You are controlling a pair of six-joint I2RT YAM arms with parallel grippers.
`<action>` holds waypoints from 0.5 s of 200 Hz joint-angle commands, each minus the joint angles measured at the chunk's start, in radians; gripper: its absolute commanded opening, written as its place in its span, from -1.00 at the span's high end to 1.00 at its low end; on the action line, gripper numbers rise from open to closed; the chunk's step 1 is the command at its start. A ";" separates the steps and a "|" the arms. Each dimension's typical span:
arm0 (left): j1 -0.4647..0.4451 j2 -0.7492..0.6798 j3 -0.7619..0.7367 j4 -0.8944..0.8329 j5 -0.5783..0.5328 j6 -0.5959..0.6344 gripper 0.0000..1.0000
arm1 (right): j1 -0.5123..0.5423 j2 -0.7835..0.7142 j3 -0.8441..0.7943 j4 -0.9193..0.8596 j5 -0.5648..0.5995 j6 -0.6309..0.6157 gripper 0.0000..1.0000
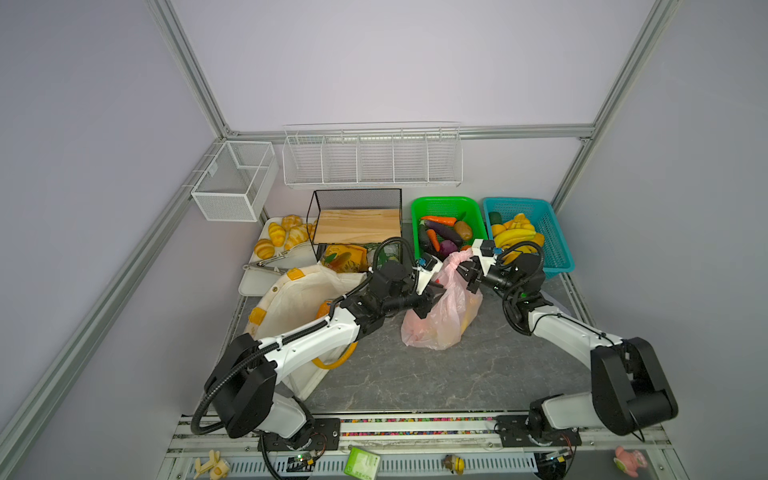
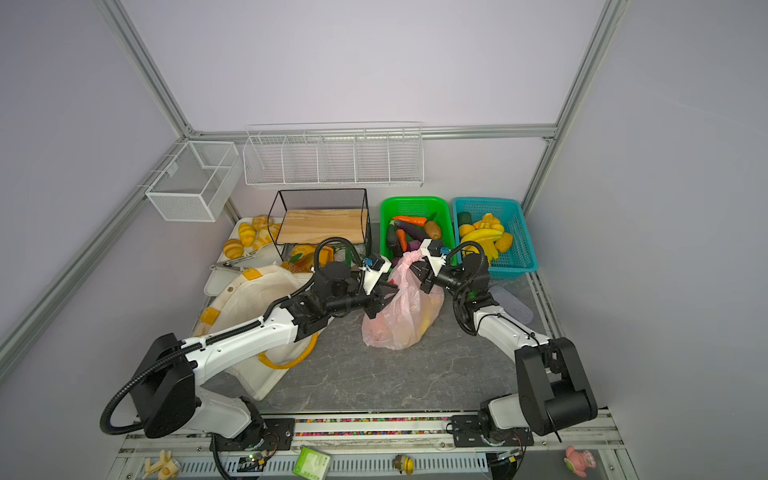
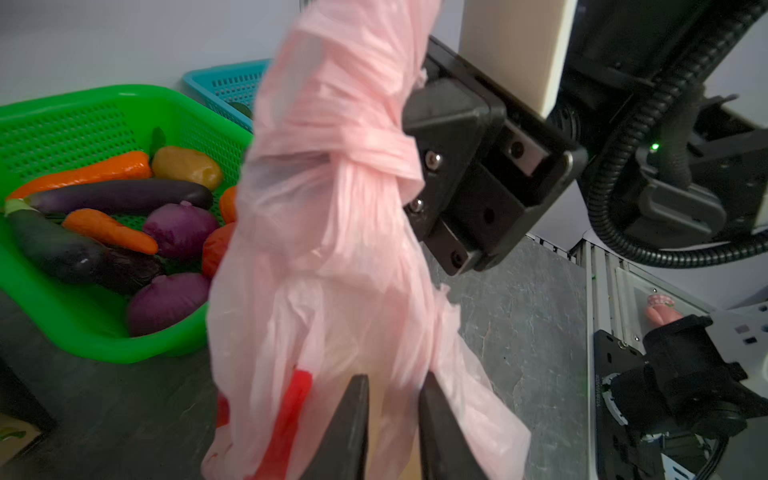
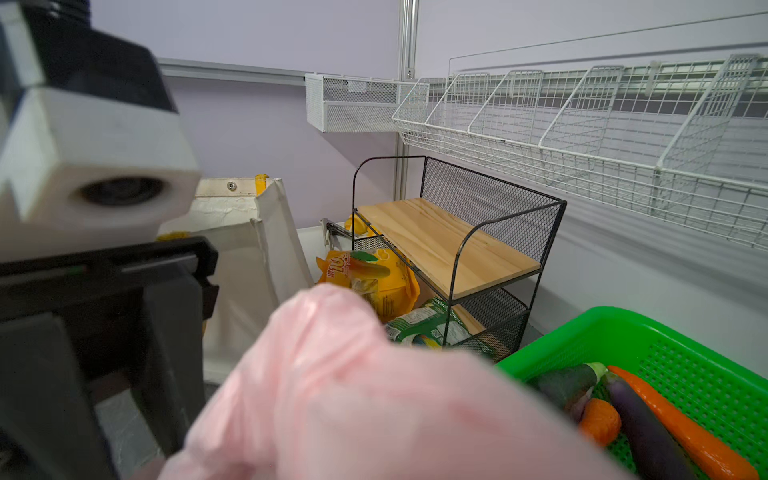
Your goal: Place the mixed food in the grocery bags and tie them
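**Both top views.**
- Pink bag (image 1: 440, 316) (image 2: 403, 316): mid-desk (image 1: 457, 374), nearer the far edge, just before the green basket (image 1: 415, 208). Its neck is twisted upright.
- Right gripper (image 1: 467, 274) (image 2: 419, 276): pressed together on the neck's top.
- Left gripper (image 1: 434, 291) (image 2: 384, 291): at the bag's shoulder, below the twist.
- Tote (image 1: 299, 299): at the left edge, mouth open, partly under the left arm.
- Room: the desk is bare toward the near edge. Baskets crowd the far edge.

**Left wrist view.**
- Left gripper (image 3: 392, 415): fingers narrowly apart against the film. Cannot tell whether they pinch it.
- Bag (image 3: 332, 249): a band is wound round the neck beside the right gripper (image 3: 428, 183).
- Red item (image 3: 291, 407): shows through the film.
- Judgement: the tie is in hand. The right gripper should hold the neck taut. The left should take the loose film low and draw toward the near edge, in short pulls.

**Right wrist view.**
- Bag (image 4: 353, 395): a blur directly below the camera.
- Green basket (image 4: 623, 316): just beside the bag.
- Tote (image 4: 249, 232): beyond the bag.
- Risk: a far-side swing would strike the basket rim.
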 commanded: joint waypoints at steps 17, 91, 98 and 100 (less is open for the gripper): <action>-0.066 0.081 0.080 0.127 0.007 -0.065 0.54 | 0.001 0.002 0.032 0.011 -0.059 0.057 0.87; -0.057 0.008 0.004 0.122 -0.012 -0.007 -0.05 | -0.004 0.004 -0.022 0.076 -0.108 0.102 0.87; -0.050 -0.009 -0.001 0.104 -0.008 0.002 -0.09 | -0.004 0.007 -0.022 0.084 -0.113 0.106 0.87; -0.048 -0.015 -0.001 0.098 -0.006 0.005 -0.10 | -0.004 0.009 -0.022 0.084 -0.113 0.106 0.87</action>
